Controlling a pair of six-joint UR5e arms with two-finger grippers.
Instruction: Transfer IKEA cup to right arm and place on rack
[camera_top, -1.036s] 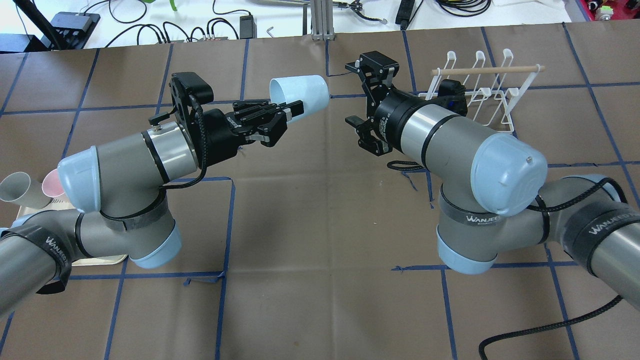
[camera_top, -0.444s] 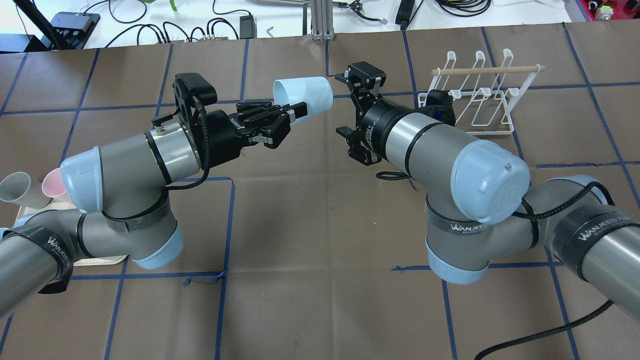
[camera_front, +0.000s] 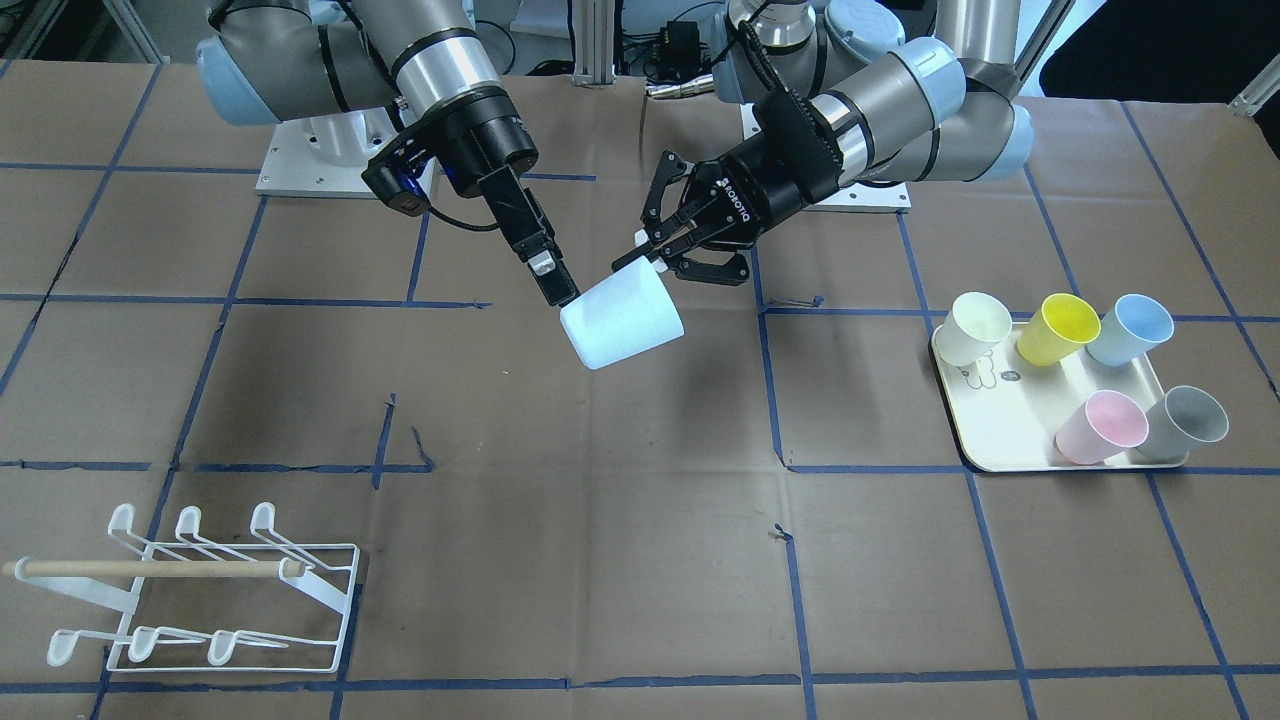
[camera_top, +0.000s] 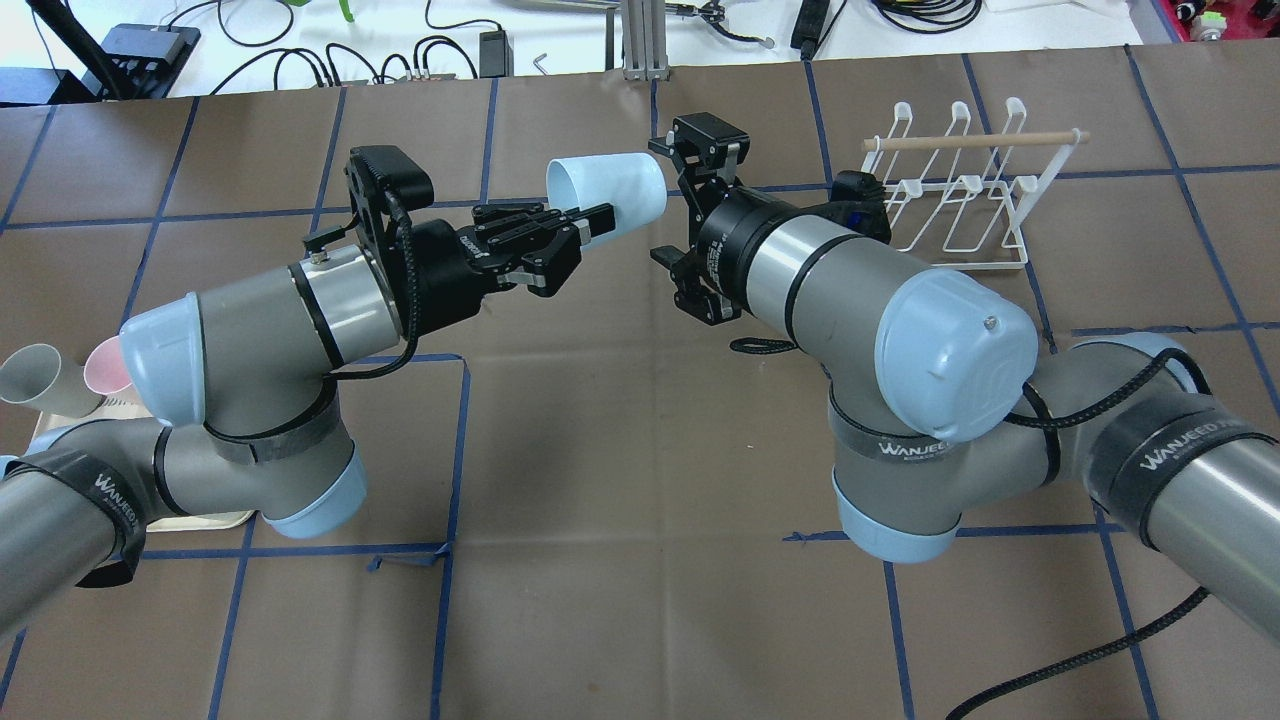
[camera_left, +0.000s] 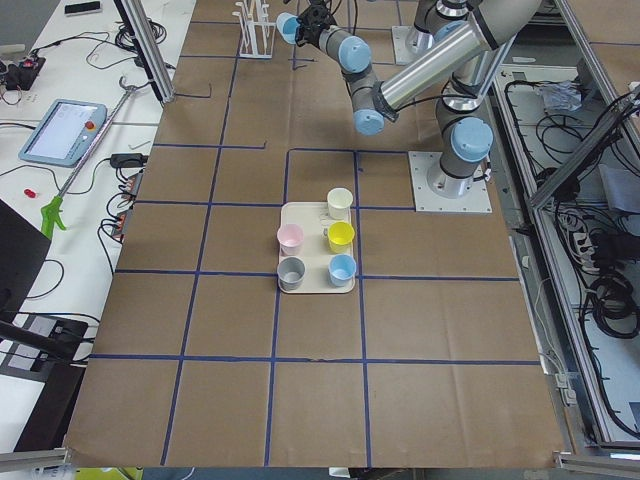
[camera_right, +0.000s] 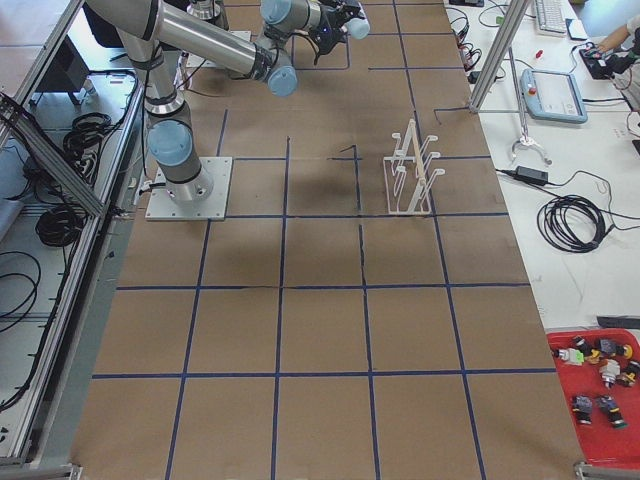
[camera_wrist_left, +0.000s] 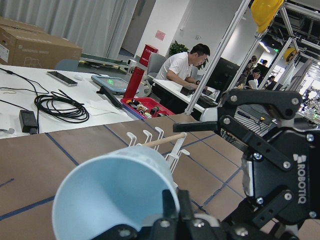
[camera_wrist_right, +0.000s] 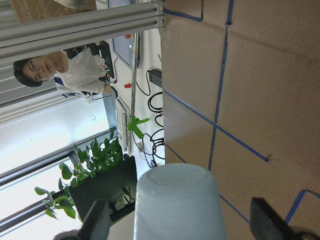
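A pale blue cup (camera_top: 607, 192) lies on its side in the air above mid-table, its mouth toward the left arm. My left gripper (camera_top: 590, 222) is shut on the cup's rim, as the front view (camera_front: 650, 263) also shows. My right gripper (camera_top: 668, 205) is open at the cup's base. In the right wrist view the cup (camera_wrist_right: 177, 200) sits between the two fingertips (camera_wrist_right: 97, 222) with a gap on each side. The white wire rack (camera_top: 960, 190) with a wooden dowel stands behind the right arm and holds no cup (camera_front: 200, 590).
A cream tray (camera_front: 1000, 445) with several coloured cups sits on the left arm's side. A grey cup (camera_top: 35, 378) shows beside the left elbow. Brown paper with blue tape lines covers the table. Cables lie along the far edge.
The right arm has moved left toward the cup, and its open fingers now flank the cup's base. The left arm and the cup have barely moved.
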